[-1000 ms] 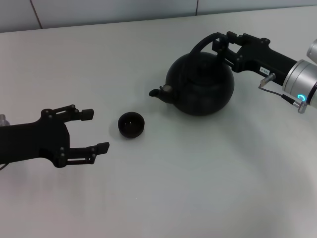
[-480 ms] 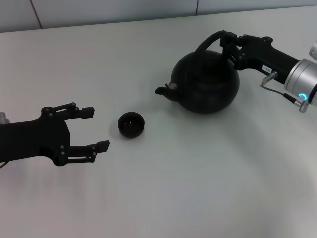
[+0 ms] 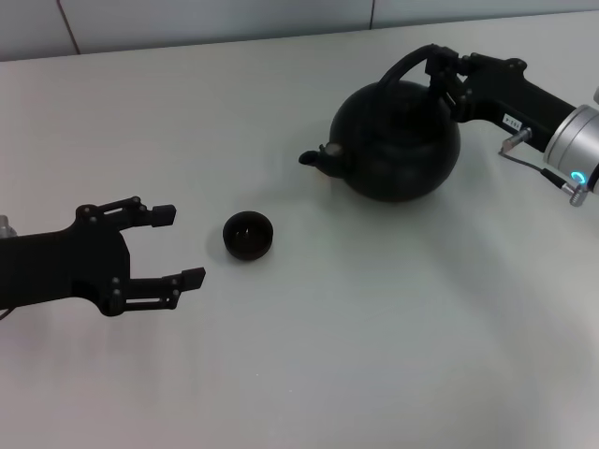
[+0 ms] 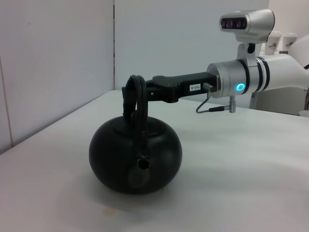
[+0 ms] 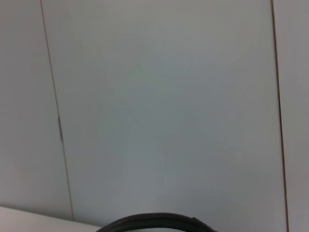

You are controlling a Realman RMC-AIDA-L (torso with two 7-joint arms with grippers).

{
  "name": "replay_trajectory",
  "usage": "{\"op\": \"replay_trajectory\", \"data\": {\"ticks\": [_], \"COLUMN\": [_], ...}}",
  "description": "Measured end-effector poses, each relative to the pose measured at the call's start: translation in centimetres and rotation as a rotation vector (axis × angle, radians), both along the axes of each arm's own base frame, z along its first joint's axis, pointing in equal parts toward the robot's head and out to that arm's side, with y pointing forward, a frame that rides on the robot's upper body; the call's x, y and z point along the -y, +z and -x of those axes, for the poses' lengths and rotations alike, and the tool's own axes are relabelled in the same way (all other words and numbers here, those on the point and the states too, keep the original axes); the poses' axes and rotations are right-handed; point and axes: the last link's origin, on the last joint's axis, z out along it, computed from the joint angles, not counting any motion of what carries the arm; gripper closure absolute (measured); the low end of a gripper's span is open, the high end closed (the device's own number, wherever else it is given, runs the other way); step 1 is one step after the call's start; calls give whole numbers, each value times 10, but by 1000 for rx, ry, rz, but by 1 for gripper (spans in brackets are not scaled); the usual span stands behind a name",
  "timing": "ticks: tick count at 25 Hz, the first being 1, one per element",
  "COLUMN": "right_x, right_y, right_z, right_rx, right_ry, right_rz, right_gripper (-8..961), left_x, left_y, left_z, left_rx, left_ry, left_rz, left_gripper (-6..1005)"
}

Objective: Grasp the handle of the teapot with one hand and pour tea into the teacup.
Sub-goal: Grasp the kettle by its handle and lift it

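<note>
The black teapot [image 3: 398, 140] hangs above the white table at the back right, spout [image 3: 318, 159] pointing left. My right gripper [image 3: 442, 73] is shut on the top of its arched handle [image 3: 404, 67]. The left wrist view shows the teapot [image 4: 135, 157] lifted off the table, its handle [image 4: 136, 96] held by the right gripper [image 4: 130, 92]. The small black teacup [image 3: 248, 235] stands on the table left of the teapot. My left gripper [image 3: 178, 246] is open and empty, left of the teacup. The right wrist view shows only an arc of the handle [image 5: 154, 221].
The white table [image 3: 356, 327] runs to a pale wall [image 3: 215, 19] at the back. The robot's right arm [image 4: 251, 77] and its wrist camera show in the left wrist view beyond the teapot.
My right gripper has lifted the teapot by its handle, moving it up and slightly right. The left gripper and the teacup have not moved.
</note>
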Motion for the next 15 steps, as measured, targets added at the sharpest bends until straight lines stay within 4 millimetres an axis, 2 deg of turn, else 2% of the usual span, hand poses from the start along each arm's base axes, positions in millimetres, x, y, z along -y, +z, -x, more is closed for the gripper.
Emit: {"op": "replay_trajectory", "data": {"ticks": [8,15], "right_x": [5,1], "right_y": [-1,-1], "right_z": [5,13], "right_rx": [-2,29], "right_ry": [56,98], "right_rz": [-11,17], "right_gripper": [820,820], "left_x": [1,1], "left_y": [0,0], "left_z": [1,1], "left_rx": [0,0], "left_ry": [2,1], "left_rz": [1,0], "left_gripper": [136,136]}}
